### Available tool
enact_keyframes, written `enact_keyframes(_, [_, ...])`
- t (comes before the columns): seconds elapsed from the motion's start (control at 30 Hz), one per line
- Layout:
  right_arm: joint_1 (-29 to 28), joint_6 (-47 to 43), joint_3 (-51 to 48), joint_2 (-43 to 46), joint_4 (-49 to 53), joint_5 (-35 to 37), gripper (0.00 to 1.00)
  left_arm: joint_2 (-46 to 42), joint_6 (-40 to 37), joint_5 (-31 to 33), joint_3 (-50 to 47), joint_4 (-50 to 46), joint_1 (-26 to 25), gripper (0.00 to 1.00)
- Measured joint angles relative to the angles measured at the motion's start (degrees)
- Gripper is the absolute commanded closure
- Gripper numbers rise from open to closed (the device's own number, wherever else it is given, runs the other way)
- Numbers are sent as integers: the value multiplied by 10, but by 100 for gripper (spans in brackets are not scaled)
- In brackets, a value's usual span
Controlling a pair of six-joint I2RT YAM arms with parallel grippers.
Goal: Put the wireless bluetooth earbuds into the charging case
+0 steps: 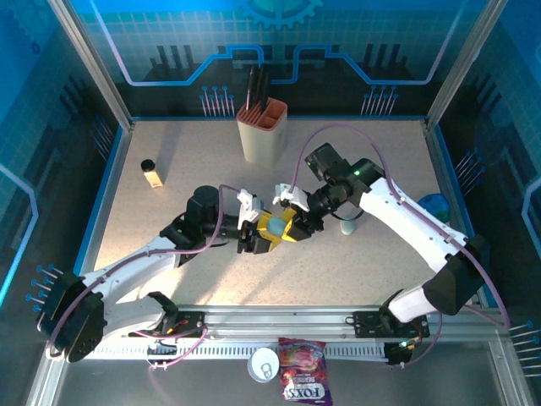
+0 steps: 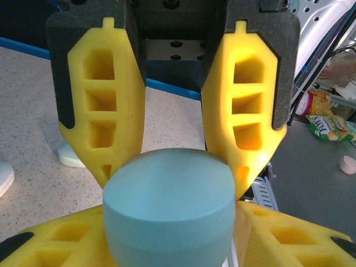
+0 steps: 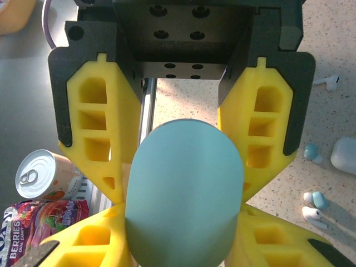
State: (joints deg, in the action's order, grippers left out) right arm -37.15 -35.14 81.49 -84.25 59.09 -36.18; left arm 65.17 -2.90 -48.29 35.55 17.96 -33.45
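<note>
Two claws are facing each other over the middle of the tabletop [image 1: 380,152], and the left claw [image 2: 175,181] is closing on the same pale teal charging case [image 3: 183,222] that the right claw is gripping from the opposite side between yellow fingers [image 2: 105,111]. Several wireless bluetooth earbuds [image 3: 314,200], white and pale teal, are lying loose on the tabletop to the right of the claws, near a second pale case [image 3: 345,156] resting there.
</note>
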Motion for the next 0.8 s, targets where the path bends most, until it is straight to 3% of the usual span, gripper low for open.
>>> enact_keyframes(0.27, [-7,-1,-9,8,-15,26,75,3,0,5,0,-2,0,51])
enact_keyframes(0.47, [-8,-6,-16,13,-17,28,74,4,0,4,0,-6,0,64])
enact_keyframes(0.67, [-8,-7,-23,19,-23,27,70,4,-2,0,0,-7,1,71])
enact_keyframes(0.8, [-8,-7,-24,22,-26,25,61,4,-5,-2,0,-7,1,72])
